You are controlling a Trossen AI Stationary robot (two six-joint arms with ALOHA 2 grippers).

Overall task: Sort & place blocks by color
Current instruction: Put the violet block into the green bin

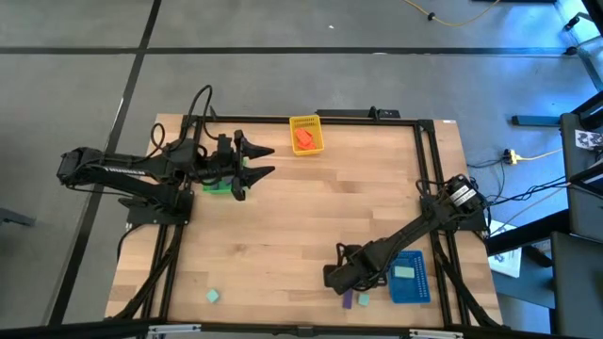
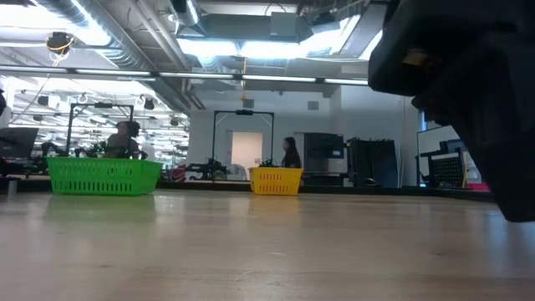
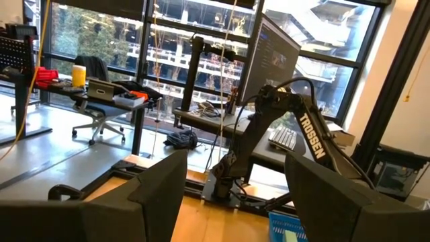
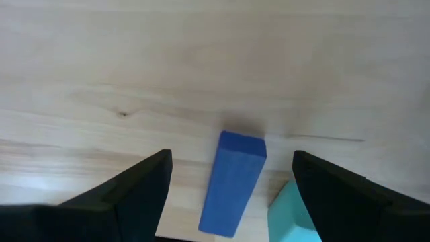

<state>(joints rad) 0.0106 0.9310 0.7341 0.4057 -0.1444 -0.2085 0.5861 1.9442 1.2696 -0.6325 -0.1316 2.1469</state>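
the right end effector [image 4: 228, 185] hangs wide open and empty over a purple block [image 4: 232, 181] at the lower right of the bench [image 1: 311, 217]. it should drop straight, straddling only that block, clear of the mint block [image 4: 290, 214] just beside.

the left end effector [image 1: 267, 160] waits open, upper left.

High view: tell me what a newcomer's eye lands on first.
The right gripper hangs open at the table's near edge, right over a purple block with a mint block beside it, next to the blue tray. The yellow tray at the far edge holds orange-red blocks. The left gripper waits open by the green tray, and a lone mint block lies near the front left corner.
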